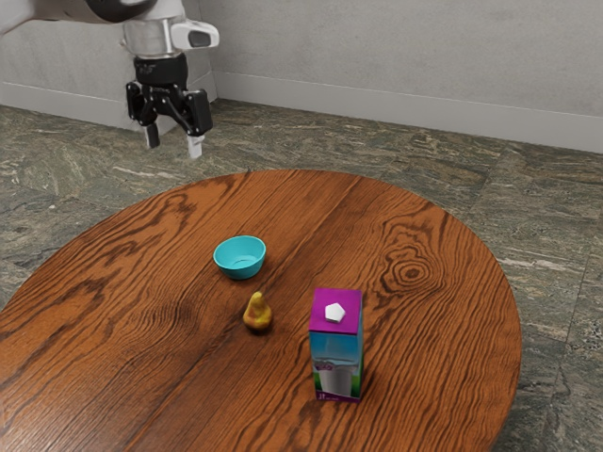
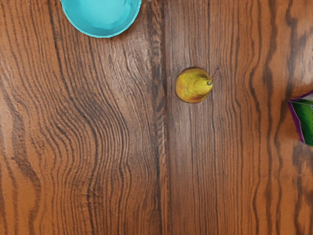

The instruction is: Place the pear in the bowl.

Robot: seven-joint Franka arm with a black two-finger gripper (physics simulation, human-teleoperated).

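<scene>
Exterior view: the black gripper (image 1: 173, 143) hangs high at the exterior view's far left, fingertips downward. Its jaws stand apart, with a clear gap between them and nothing clamped. The round wooden worktop (image 1: 429, 320) stands on a stone-patterned floor (image 1: 537, 212), a pale wall (image 1: 396, 47) behind. On the worktop, a turquoise bowl (image 1: 239, 266) sits upright, left of the middle. The pear (image 1: 257, 316) is outside the bowl – near it, on its near side and slightly to the right. It stands on its broad end, narrow neck up, coloured yellow-brown. Farther right and nearer the camera stands a carton (image 1: 336, 347), upright, with a purple top, a white cap (image 1: 334, 312) and a blue and green front. The carton and the pear are apart.

Wrist view: seen from above, the pear is on the wood between bowl and carton, touching neither – its thin stem leans to the carton's side. A dark straight line in the wood passes between bowl and pear. Bowl and carton are each partly cut off by the frame.
</scene>
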